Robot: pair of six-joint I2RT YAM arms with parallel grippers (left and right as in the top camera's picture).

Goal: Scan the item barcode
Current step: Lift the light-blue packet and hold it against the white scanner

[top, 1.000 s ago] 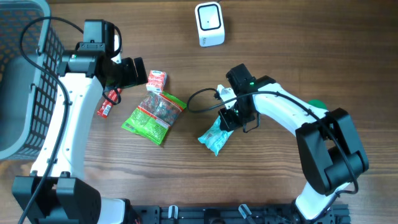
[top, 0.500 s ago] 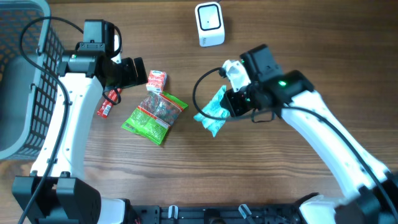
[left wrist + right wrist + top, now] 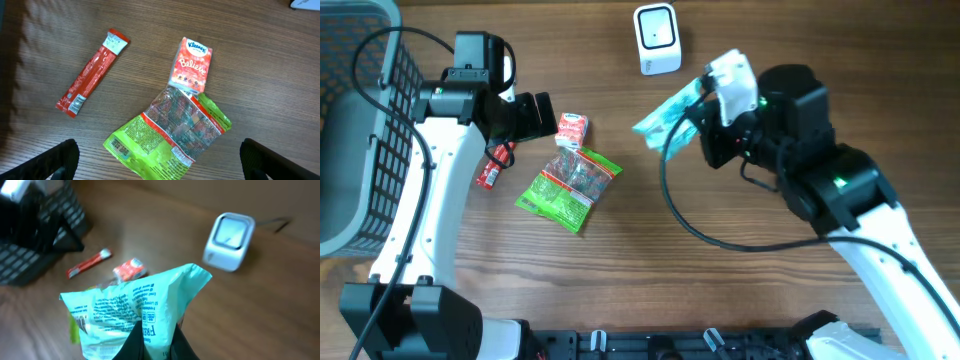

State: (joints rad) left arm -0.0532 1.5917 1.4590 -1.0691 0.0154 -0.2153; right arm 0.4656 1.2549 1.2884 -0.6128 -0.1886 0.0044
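Observation:
The item, a mint-green packet (image 3: 665, 117) with printed text (image 3: 127, 305), hangs in the air pinched at its edge by my right gripper (image 3: 155, 342), which is shut on it. In the overhead view the right gripper (image 3: 708, 130) holds the packet just below and right of the white scanner (image 3: 657, 38). In the right wrist view the scanner (image 3: 229, 241) sits beyond the packet's top corner. My left gripper (image 3: 535, 117) is open above the table, its fingers wide apart over a green snack bag (image 3: 175, 135), touching nothing.
A red Kleenex pack (image 3: 571, 130) touches the top of the green snack bag (image 3: 568, 187). A red stick packet (image 3: 492, 167) lies to their left. A grey wire basket (image 3: 360, 130) stands at the far left edge. My right arm's cable loops over the table's middle.
My right gripper has lifted the mint-green packet off the table and carried it up and back toward the scanner. The left arm has not moved.

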